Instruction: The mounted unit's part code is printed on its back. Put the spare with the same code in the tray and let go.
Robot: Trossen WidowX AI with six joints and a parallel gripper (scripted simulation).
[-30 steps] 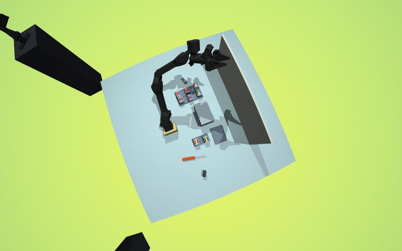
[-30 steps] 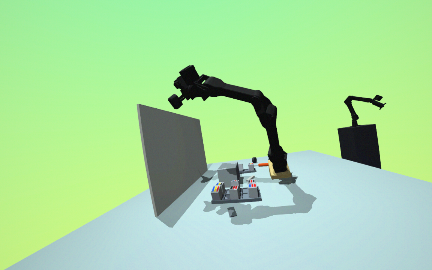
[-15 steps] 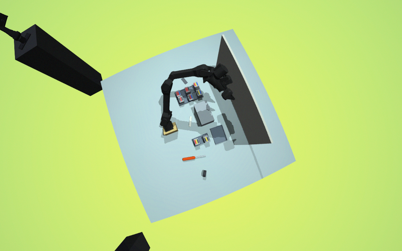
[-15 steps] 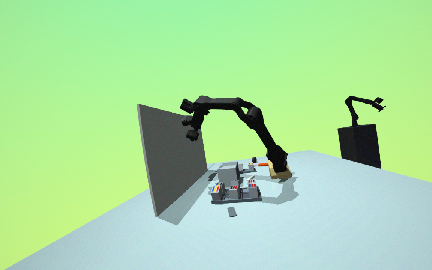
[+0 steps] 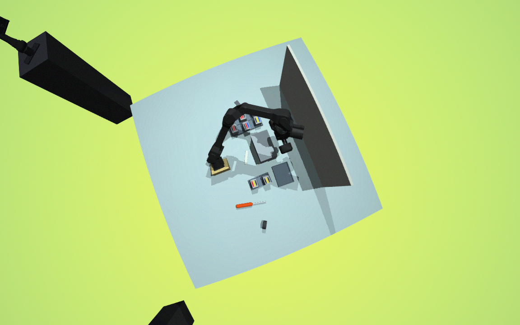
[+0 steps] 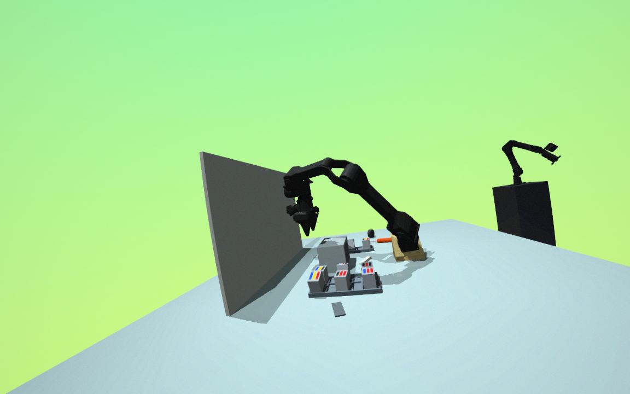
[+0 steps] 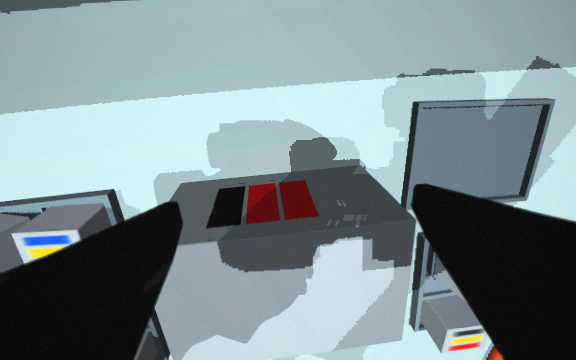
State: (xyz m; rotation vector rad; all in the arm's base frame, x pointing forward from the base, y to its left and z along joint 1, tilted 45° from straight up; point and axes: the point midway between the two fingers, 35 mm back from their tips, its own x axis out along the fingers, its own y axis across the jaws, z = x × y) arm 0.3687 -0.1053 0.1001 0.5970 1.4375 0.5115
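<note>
1. The pale blue table (image 6: 478, 313) carries everything, and the tall grey wall panel (image 6: 249, 230) stands upright along one side of it.
2. The black arm (image 6: 371, 196) rises from its tan base block (image 6: 408, 252), arches over the parts and bends down close beside the panel.
3. The gripper (image 7: 295, 240) hangs in the air above the mounted unit, fingers pointing downward, spread wide with nothing between them.
4. Straight below it in the wrist view sits the mounted unit (image 7: 298, 205), a grey box. Its back face shows three bars side by side: black, red, red.
5. Beside the unit lies the tray (image 7: 475, 150), a shallow dark-rimmed square with no part in it.
6. Off to one side is the big rack of spares (image 6: 344, 284). One of its blocks carries a blue and yellow label (image 6: 315, 274), another red bars (image 6: 342, 273), and another blue over red (image 6: 367, 270).
7. A smaller rack (image 5: 259, 180) holds two more spares next to the tray. The nearer one in the wrist view has a black, yellow and red label (image 7: 463, 340).
8. Which spare carries black, red, red I cannot tell from these views. None is lifted.
9. Farther out, an orange-handled screwdriver (image 5: 249, 204) lies flat on the table.
10. Beyond it lies a small dark block (image 5: 263, 224).
</note>
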